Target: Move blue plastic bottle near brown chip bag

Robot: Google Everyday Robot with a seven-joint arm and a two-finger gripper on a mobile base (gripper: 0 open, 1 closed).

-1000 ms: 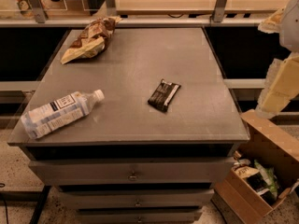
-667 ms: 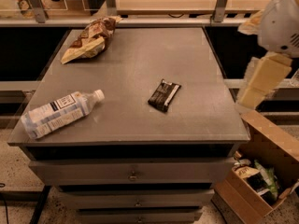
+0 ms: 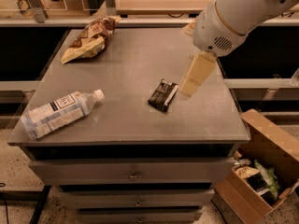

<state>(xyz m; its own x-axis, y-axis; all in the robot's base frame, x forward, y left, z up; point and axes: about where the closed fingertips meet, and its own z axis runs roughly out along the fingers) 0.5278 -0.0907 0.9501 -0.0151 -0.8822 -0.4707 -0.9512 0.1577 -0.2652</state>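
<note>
The blue plastic bottle [image 3: 60,113] lies on its side at the front left of the grey table [image 3: 131,55], white cap pointing right. The brown chip bag [image 3: 88,38] lies at the back left corner, well apart from the bottle. My gripper [image 3: 192,80] hangs from the white arm above the right part of the table, just right of a small black wrapper [image 3: 163,95]. It is far from the bottle and holds nothing that I can see.
An open cardboard box [image 3: 264,139] with packets in it stands on the floor at the lower right. Drawers [image 3: 134,175] sit under the tabletop. A shelf rail [image 3: 154,22] runs behind the table.
My arm has swung in from the right edge of the view to above the right part of the table. The bottle, bag and wrapper have not moved.
</note>
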